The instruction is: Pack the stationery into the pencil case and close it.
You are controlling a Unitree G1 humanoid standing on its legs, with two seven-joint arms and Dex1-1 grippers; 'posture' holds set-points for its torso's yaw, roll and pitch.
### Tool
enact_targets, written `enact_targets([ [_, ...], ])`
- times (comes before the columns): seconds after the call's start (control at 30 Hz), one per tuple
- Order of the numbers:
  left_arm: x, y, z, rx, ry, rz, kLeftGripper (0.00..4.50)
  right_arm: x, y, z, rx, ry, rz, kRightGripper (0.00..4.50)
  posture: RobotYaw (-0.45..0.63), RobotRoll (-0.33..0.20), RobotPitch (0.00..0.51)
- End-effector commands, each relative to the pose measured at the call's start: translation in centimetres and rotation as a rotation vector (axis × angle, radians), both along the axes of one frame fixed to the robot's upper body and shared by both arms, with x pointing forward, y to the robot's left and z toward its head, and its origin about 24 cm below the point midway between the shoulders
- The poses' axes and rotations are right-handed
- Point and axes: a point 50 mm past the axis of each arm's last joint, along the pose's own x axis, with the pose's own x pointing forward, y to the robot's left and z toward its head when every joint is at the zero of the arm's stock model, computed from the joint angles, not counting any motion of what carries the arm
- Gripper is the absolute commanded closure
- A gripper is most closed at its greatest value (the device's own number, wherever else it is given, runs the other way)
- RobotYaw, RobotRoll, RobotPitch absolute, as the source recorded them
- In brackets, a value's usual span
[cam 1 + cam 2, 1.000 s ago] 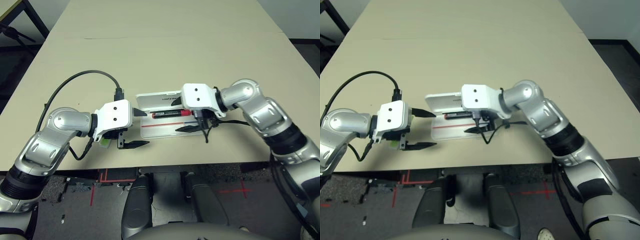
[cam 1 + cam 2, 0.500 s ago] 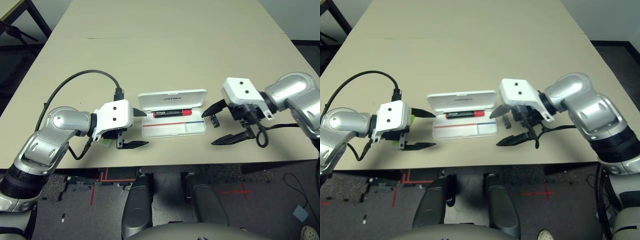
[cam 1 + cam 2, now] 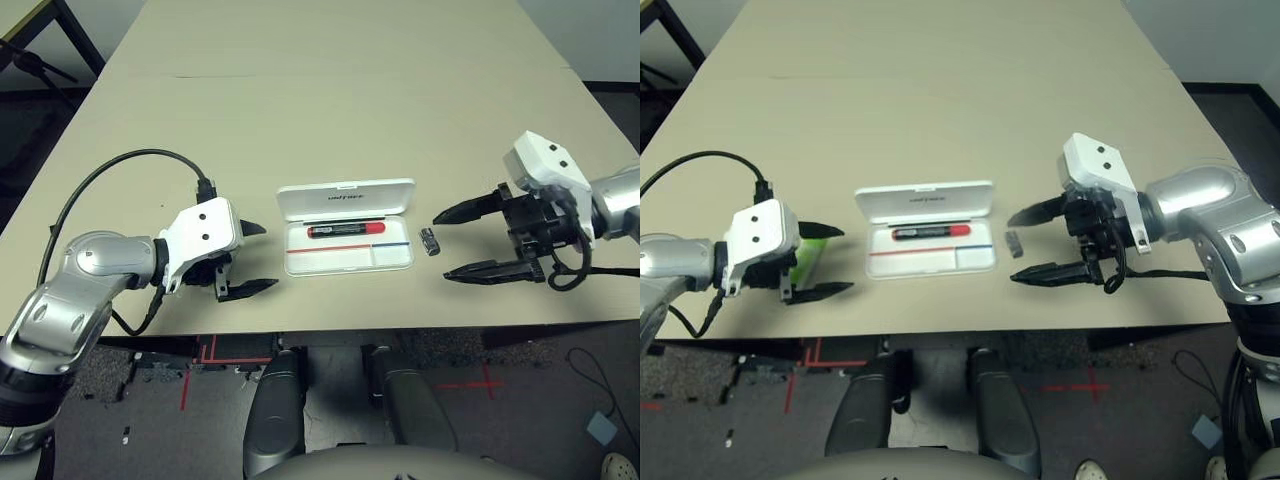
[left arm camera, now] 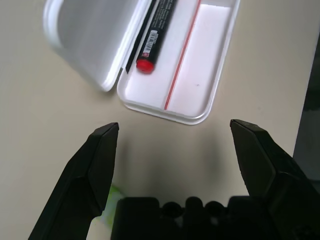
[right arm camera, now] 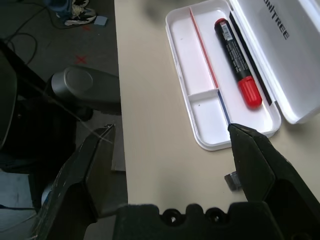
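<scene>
Marker (image 3: pixel 345 230) in open case (image 3: pixel 348 258); both pincers (image 3: pixel 247 259) (image 3: pixel 470 240) released & empty; next: nip highlighter (image 3: pixel 808 256) left of case lengthwise.

My right claw's view: pencil case (image 5: pixel 280 55) lid reads "NITREE", first letter cut off; marker (image 5: pixel 235 60) label print unreadable.

Silver forearms (image 3: pixel 85 275); white wrist housings — black-fingered tools, black cables.

The 2 head views look forward and down over the table (image 3: pixel 330 90). Each wrist view looks close along its own fingers; all 4 share the open case (image 3: pixel 347 229).
</scene>
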Motion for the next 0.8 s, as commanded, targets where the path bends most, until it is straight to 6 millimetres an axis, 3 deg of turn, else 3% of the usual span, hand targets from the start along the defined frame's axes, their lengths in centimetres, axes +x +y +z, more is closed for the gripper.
enact_targets([
  [0.03,0.0,0.3,0.2,0.0,0.03,0.125,0.0,-0.2,-0.1,0.0,0.002,-0.01,-0.003,0.04,0.07,0.0,0.21],
  [0.4,1.5,1.5,0.3,0.002,0.2,0.586,0.0,0.5,0.1,-0.9,-0.014,-0.012,-0.022,0.04,0.08,0.0,0.219],
  [0.8,1.7,2.2,-1.3,0.044,0.306,0.704,0.0,0.4,0.2,-1.1,-0.025,-0.023,-0.027,0.04,0.06,0.0,0.222],
])
